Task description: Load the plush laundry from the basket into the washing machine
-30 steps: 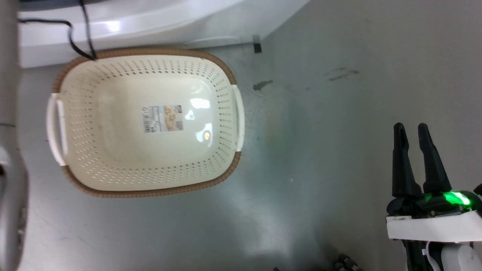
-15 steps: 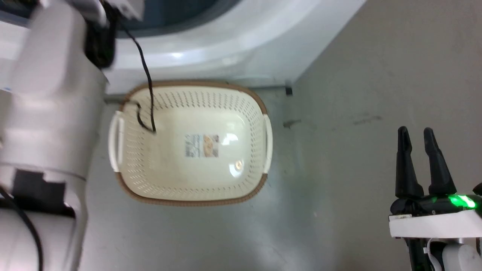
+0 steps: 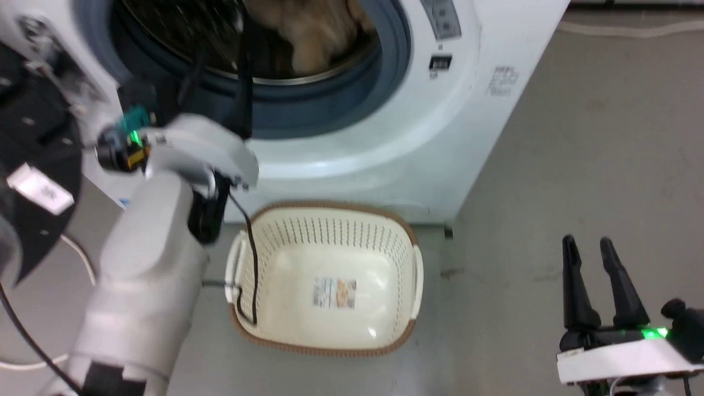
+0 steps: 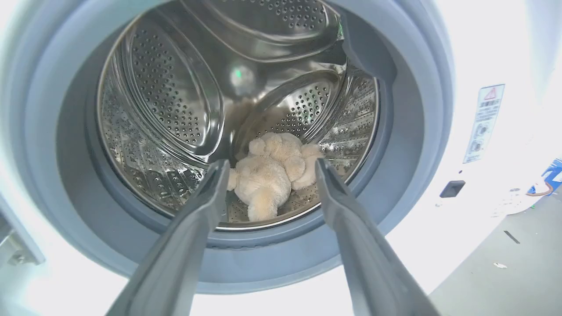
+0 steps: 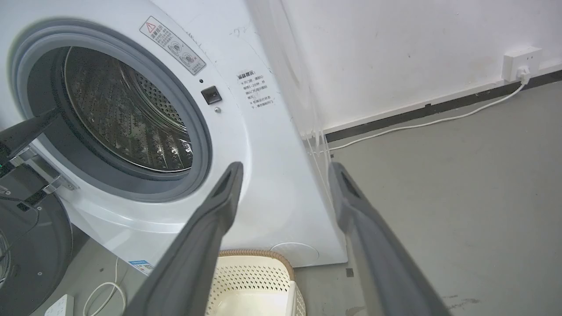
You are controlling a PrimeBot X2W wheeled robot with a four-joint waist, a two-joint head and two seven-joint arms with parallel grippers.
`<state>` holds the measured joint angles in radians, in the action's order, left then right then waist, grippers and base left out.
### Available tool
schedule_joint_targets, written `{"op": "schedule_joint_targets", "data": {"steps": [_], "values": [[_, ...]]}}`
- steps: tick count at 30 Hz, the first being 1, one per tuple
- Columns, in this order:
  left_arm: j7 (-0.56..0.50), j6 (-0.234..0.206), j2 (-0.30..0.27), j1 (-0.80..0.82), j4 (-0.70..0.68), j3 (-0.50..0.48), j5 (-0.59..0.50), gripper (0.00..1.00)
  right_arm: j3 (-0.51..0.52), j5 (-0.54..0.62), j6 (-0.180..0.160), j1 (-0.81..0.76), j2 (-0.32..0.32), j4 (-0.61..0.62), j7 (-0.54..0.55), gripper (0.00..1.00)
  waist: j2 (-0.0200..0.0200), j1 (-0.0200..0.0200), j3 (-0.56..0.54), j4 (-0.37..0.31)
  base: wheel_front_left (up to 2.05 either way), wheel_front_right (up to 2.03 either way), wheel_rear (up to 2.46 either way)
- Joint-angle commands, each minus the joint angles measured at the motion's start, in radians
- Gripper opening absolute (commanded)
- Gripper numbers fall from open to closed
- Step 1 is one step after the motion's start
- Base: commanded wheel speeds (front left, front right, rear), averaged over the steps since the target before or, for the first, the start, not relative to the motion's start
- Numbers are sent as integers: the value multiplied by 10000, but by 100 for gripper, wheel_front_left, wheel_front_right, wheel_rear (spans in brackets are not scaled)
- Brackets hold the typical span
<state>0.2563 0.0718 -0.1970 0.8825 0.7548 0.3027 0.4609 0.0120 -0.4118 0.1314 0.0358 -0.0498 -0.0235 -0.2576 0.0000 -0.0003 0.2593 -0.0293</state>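
Logged plush laundry [image 4: 268,184] lying low in the steel drum [image 4: 167,109] of the washing machine [image 3: 484,82]. Found left gripper [image 4: 271,164] at the drum mouth, fingers spread wide, gripping nothing, toy beyond the tips. Noted right gripper [image 3: 586,242] off to the side over floor [image 3: 550,165], fingers parted, empty. Saw basket [image 3: 330,208] on floor just before the washer, label sticker [image 3: 334,292] showing on its bottom.

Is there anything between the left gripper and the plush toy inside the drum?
Nothing visible. In the left wrist view the left gripper is open before the washing machine, and the plush laundry lies on the drum floor beyond its fingertips.
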Motion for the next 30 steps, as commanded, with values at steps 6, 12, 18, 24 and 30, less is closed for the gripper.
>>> {"op": "schedule_joint_targets", "data": {"steps": [6, 12, 18, 24, 30], "values": [[53, -379, 22, -1561, -895, -276, -48, 100, 1, 376, -7, -540, -4, -200, -42, 100, 0, 3, -1417, 342, 0, 0, 0], [54, -705, -106, -3111, -1809, -425, -139, 100, -14, 683, -7, -969, -4, -333, -42, 100, 0, 3, -2197, 355, 0, 0, 0], [53, -1121, -239, -4676, -2774, -453, -155, 100, -38, 1132, -7, -1378, -4, -416, -42, 100, 0, 3, -2754, 331, 0, 0, 0], [-56, -1482, -435, -5875, -3784, -522, -92, 100, -66, 1487, -7, -1542, -4, -448, -42, 100, 0, 3, -2959, 345, 0, 0, 0], [-365, -1628, -677, -6954, -4681, -435, -48, 100, -77, 1602, -7, -1611, -4, -505, -42, 100, 0, 3, -3091, 323, 0, 0, 0]]}}
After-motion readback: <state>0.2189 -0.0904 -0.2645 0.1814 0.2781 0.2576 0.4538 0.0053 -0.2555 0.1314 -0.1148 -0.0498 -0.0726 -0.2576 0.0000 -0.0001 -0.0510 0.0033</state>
